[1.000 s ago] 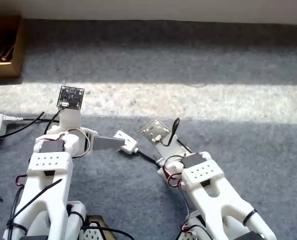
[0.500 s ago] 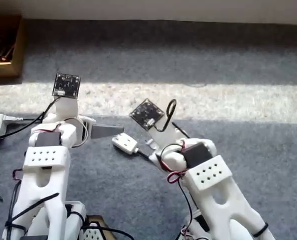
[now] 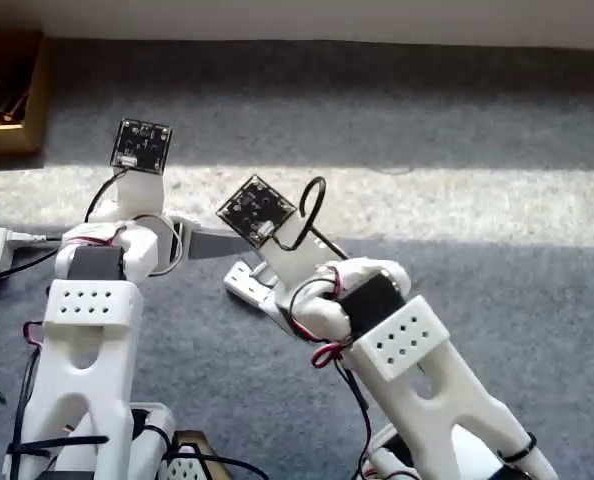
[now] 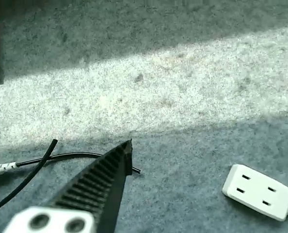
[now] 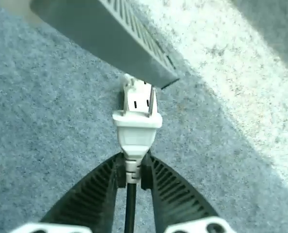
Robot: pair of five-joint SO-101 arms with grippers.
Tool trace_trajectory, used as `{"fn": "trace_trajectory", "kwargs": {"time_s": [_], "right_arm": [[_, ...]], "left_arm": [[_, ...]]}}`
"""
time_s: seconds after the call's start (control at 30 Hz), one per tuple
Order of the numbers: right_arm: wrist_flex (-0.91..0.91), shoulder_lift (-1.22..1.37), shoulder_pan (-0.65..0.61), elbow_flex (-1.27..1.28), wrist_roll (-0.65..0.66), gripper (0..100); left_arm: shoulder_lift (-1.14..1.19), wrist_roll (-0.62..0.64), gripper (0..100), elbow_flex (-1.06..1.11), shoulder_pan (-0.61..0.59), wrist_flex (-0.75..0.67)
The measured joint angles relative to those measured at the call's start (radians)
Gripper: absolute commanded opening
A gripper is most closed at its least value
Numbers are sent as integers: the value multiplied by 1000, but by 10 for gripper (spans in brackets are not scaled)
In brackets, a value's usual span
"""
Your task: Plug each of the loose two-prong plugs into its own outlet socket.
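plug (image 5: 135, 127) in right gripper (image 5: 133, 167); left gripper (image 3: 227, 243) close ahead; socket block (image 4: 258, 191) near

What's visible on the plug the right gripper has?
The white two-prong plug looks like moulded plastic: a flanged body tapering to a neck, with a black cord leaving it. Two flat prongs, each with a small hole, point away from the right gripper, which is shut on the neck. Grey carpet is behind it; the prong tips pass behind the left gripper, contact unclear.
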Motion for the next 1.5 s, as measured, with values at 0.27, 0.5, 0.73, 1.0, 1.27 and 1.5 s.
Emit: {"fn": "trace_trajectory", "kwargs": {"time_s": [0.27,0.5,0.73,1.0,1.27,1.5], "right_arm": [[-44,29,-2,-5,0,8],[-44,29,-3,-6,0,8],[40,29,-8,-114,-2,8],[157,28,-6,-296,-2,8],[175,28,46,-17,140,13],[141,28,49,218,376,155]], "left_arm": [[0,0,613,-152,-14,169],[0,3,613,9,74,123],[0,5,613,226,86,-75],[0,2,613,253,89,-97],[0,6,613,253,54,-100],[0,146,613,269,-8,-100]]}}
